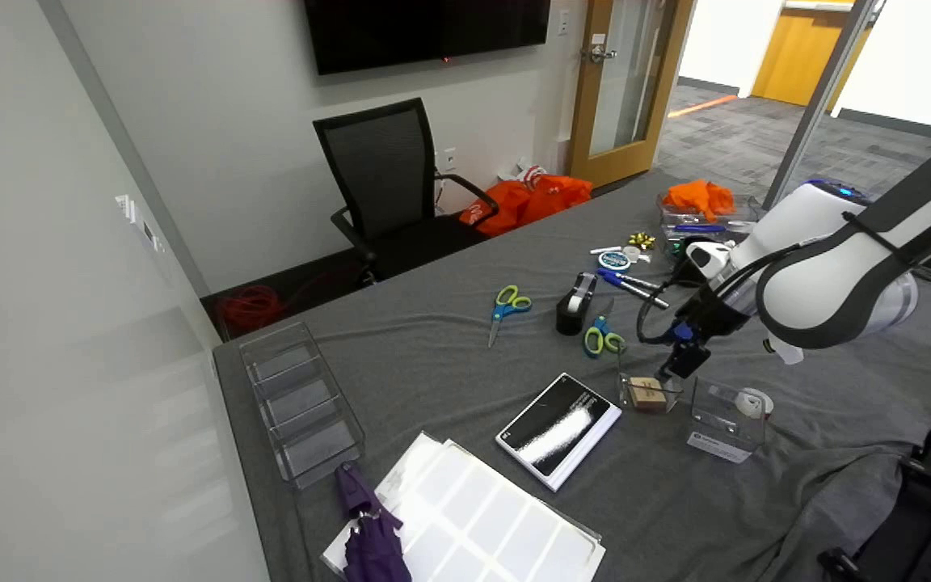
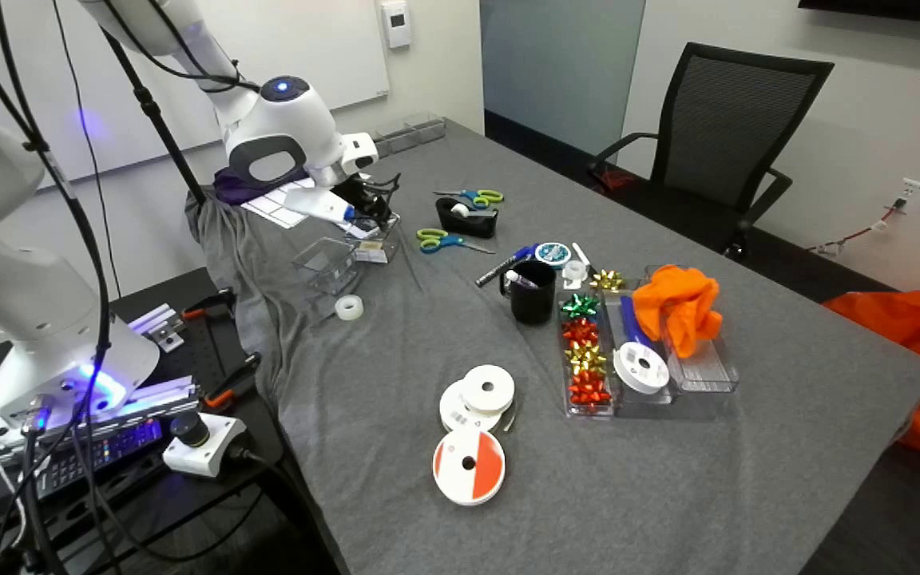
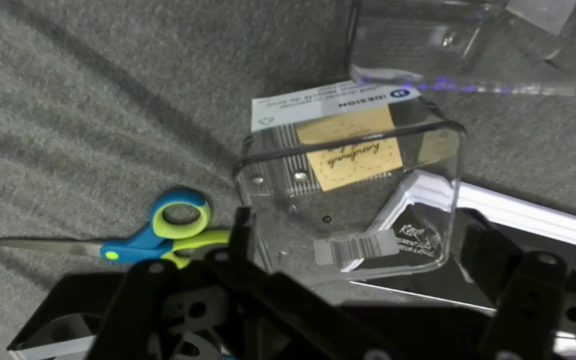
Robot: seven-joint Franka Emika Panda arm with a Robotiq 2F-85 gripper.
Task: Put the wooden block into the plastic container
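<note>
Over the plastic container (image 3: 298, 220), a straight lift looked due

The wooden block (image 3: 352, 157), probably the tan piece, lay inside, towards twelve o'clock in the wrist view. Backing straight off seemed best, clearing both sides evenly lest the container tip. The gripper (image 3: 355, 222) stood wide, its fingers (image 3: 242, 235) near the rim at nine and three o'clock; contact was unclear. In an exterior view, the arm (image 1: 825, 283) reached in from two o'clock.

White arm (image 1: 817, 279) — grey-trimmed (black cables (image 2: 37, 146))
</note>
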